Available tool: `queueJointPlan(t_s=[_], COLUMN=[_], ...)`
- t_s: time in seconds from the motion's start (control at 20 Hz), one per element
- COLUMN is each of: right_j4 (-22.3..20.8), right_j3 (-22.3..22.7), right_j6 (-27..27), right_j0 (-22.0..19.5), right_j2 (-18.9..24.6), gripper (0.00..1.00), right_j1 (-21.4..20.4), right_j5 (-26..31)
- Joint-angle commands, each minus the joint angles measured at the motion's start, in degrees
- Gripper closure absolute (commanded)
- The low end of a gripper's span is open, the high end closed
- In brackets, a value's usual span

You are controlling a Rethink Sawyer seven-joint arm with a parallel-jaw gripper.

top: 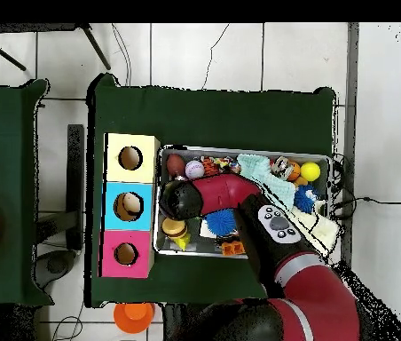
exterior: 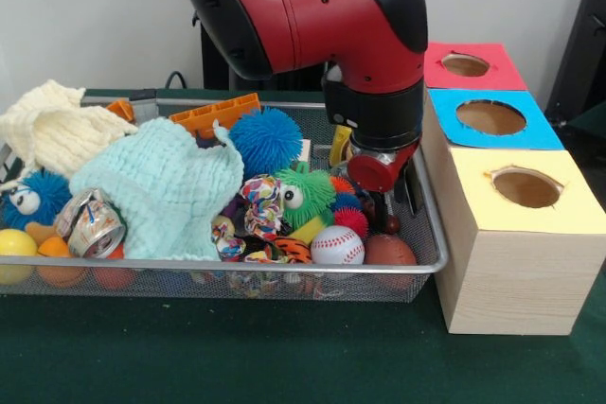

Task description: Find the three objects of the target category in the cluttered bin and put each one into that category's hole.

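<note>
The red arm comes down from above with its wrist turned downward over the bin's end nearest the 3 boxes, the jaws lowered among the clutter just above a brown ball and beside a baseball; the jaws are open, but whether they are holding anything cannot be told. The red-topped box with the hole stands farthest from the camera in the front view, behind the blue and yellow boxes, all on the green surface. No plush animal can be picked out with certainty under the cloths and puffer balls.
</note>
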Motion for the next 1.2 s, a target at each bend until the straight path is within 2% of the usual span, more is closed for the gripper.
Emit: queueJointPlan(t_s=[0.05, 0.35, 0.5, 0.75, 0.9, 1.05, 1.1, 1.2], right_j4=[-4.8, -5.9, -6.0, -5.2, -3.8, -3.7, -3.6, -3.6], right_j3=[-4.5, -5.7, -6.4, -8.5, -8.8, -8.5, -8.4, -8.6], right_j6=[1.9, 3.2, 3.2, 3.1, 1.0, 1.1, 1.2, 1.3], right_j0=[0.6, 2.5, 3.9, 6.2, 6.0, 6.0, 6.0, 6.2], right_j2=[-3.8, -5.5, -6.9, -8.4, -8.2, -7.9, -7.8, -7.8], gripper=[0.00, 0.00, 0.00, 0.00, 0.00, 0.00, 1.00, 1.00], right_j1=[2.7, 4.0, 4.0, 6.6, 7.1, 7.2, 7.2, 7.2], right_j5=[2.8, 2.7, 5.6, 8.6, 11.8, 11.7, 11.6, 11.8])
